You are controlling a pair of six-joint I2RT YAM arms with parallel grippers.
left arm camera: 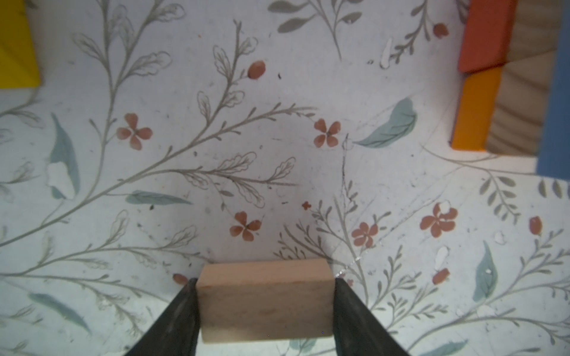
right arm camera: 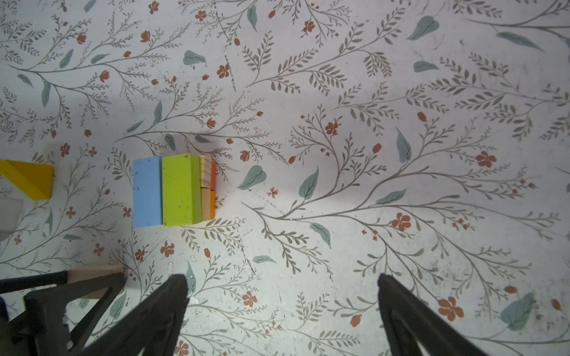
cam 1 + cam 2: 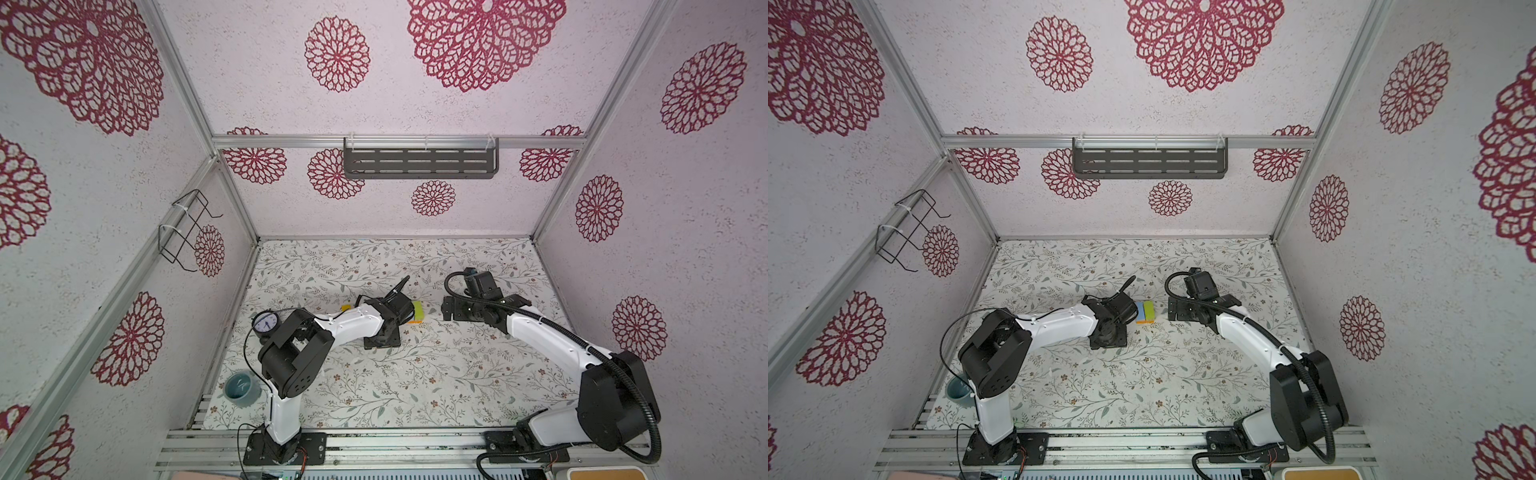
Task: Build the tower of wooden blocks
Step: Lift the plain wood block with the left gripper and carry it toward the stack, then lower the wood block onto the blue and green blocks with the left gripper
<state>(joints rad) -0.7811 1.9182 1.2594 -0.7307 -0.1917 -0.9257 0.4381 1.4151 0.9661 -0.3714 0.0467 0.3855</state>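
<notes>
- Left hand [image 1: 265,282] pinches the tan block [image 1: 265,305] by its ends, near the tower [image 2: 172,191]
- Right hand [image 2: 282,279] spread wide
- The tower, blue and green topmost, stands on the worktop [image 2: 370,154] between both hands

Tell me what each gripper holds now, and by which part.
The left gripper pinches a plain tan rectangular wooden block by its two short ends. The right gripper stands open, holding nothing.
</notes>
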